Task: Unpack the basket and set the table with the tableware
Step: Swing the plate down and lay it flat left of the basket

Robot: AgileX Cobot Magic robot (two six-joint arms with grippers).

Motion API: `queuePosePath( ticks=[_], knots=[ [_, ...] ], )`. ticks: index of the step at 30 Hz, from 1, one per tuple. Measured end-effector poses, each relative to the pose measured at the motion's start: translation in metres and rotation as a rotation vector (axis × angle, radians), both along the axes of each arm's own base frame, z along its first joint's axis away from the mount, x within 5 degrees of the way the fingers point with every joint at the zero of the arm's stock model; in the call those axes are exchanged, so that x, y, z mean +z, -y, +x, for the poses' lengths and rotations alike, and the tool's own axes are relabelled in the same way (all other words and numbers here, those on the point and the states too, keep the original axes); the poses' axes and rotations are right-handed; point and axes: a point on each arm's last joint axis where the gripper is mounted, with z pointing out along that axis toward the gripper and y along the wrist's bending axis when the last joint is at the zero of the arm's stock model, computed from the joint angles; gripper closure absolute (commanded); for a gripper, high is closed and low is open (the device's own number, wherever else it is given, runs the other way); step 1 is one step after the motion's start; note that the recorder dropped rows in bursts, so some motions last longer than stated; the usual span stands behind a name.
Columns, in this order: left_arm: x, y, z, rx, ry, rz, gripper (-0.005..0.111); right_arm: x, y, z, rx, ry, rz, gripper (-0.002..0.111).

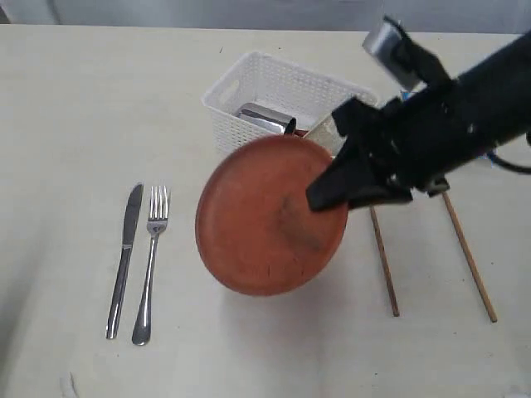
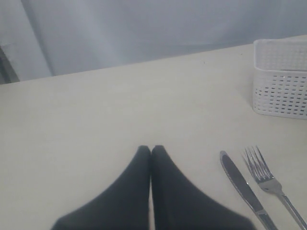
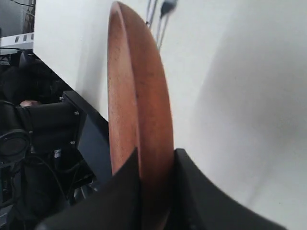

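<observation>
My right gripper (image 1: pixel 332 186) is shut on the rim of the round reddish-brown plate (image 1: pixel 265 217), which hangs tilted above the table (image 1: pixel 75 116) in front of the white basket (image 1: pixel 278 87). In the right wrist view the plate (image 3: pixel 139 91) stands edge-on between the fingers (image 3: pixel 120 191). A steel cup (image 1: pixel 265 118) lies in the basket. The knife (image 1: pixel 124 257) and fork (image 1: pixel 151 261) lie side by side on the left. Two wooden chopsticks (image 1: pixel 383 259) lie on the right. My left gripper (image 2: pixel 151 149) is shut and empty over bare table, left of the knife (image 2: pixel 242 187) and fork (image 2: pixel 271 184).
The right arm (image 1: pixel 465 108) reaches in from the upper right, over the basket's right corner. In the left wrist view the basket (image 2: pixel 280 79) stands at the far right. A table edge shows in the right wrist view, with dark equipment (image 3: pixel 33 129) beyond it.
</observation>
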Motion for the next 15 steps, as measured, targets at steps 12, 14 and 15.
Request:
queuePosePath(
  ticks=[12, 14, 15],
  knots=[
    [0.000, 0.000, 0.000, 0.000, 0.000, 0.000, 0.107, -0.094, -0.009, 0.027, -0.230, -0.156, 0.024, 0.109],
    [0.000, 0.000, 0.000, 0.000, 0.000, 0.000, 0.107, -0.104, -0.012, 0.042, -0.257, -0.145, 0.021, 0.109],
    [0.000, 0.000, 0.000, 0.000, 0.000, 0.000, 0.107, -0.107, -0.014, 0.050, -0.266, -0.136, 0.021, 0.109]
  ],
)
